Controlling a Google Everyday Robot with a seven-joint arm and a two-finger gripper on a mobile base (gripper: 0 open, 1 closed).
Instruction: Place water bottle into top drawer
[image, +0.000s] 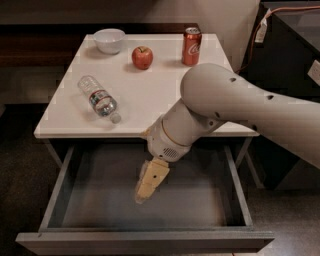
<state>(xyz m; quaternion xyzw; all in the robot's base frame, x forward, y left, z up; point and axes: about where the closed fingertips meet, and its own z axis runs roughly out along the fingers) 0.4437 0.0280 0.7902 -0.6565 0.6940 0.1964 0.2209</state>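
The water bottle lies on its side on the white table top, left of centre, cap toward the front edge. The top drawer is pulled open below the table and shows a bare grey floor. My gripper hangs from the big white arm, pointing down over the middle of the open drawer, right of and below the bottle and apart from it. It holds nothing that I can see.
A white bowl, a red apple and a red soda can stand along the back of the table. A dark cabinet stands to the right. My arm crosses the table's right edge.
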